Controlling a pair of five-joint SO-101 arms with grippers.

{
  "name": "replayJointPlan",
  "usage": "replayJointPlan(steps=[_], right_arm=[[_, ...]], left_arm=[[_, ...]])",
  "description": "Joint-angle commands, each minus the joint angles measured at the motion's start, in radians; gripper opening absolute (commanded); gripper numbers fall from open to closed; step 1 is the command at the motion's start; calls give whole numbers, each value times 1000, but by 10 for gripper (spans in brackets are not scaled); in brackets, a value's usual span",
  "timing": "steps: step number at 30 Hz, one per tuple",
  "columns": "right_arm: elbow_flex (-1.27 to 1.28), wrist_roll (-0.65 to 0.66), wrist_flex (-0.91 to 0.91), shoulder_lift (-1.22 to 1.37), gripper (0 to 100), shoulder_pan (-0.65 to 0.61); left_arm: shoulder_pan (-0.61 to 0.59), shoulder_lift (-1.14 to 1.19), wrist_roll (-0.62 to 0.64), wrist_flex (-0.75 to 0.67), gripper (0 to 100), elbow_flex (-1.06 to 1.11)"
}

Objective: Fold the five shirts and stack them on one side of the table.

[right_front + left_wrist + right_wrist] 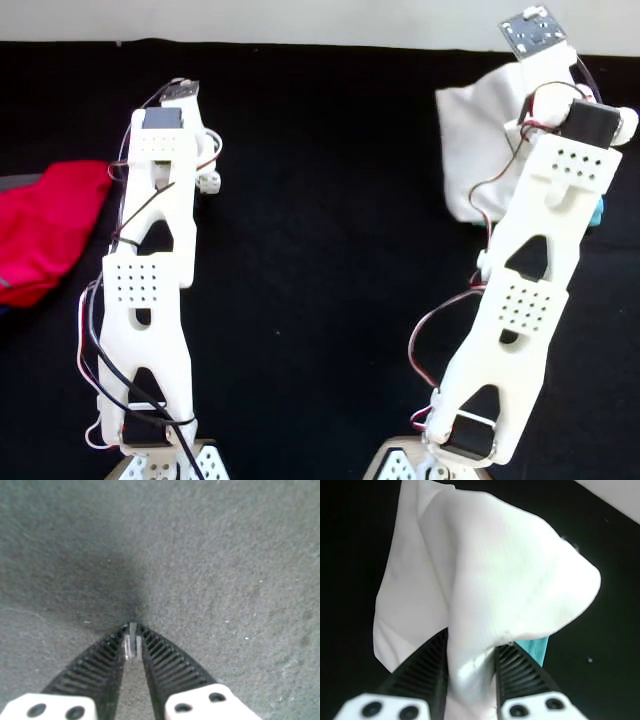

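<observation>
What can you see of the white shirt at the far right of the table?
The white ribbed cloth shirt is bunched and creased, not flat. The right claw is shut on a pinched fold of it. The rest of it hangs from the claw over the black table covering near the far edge, overlapping a teal item that peeks out beneath.

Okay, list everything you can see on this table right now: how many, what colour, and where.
red shirt: one, red, crumpled at the table's left edge.
white shirt: one, white, far right part of the table, bunched up in the right claw.
teal item: one, teal, peeking out from under the white shirt; too hidden to say what it is.
table cloth: one, black, covering the table.
arms: two, white, side by side at the near edge.
left claw: one, black fingers, shut over bare cloth.
right claw: one, black fingers, shut on the white shirt.
</observation>
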Motion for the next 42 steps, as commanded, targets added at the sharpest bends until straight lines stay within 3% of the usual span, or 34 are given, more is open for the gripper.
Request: replayJointPlan(steps=[1,6,21,34,39,42], right_arm=[[-16,92,12,-58,6,10],[110,112,-8,-10,6,10],[228,114,-507,162,6,163],[226,109,-533,234,12,130],[219,63,-536,229,149,134],[188,-41,-588,225,152,142]], left_arm=[[-10,2,3,-15,9,-19],[-10,2,3,-15,9,-19],[-10,2,3,-15,9,-19],[-10,2,3,-15,9,-19],[-10,2,3,-15,9,-19],[-10,2,3,-15,9,-19]])
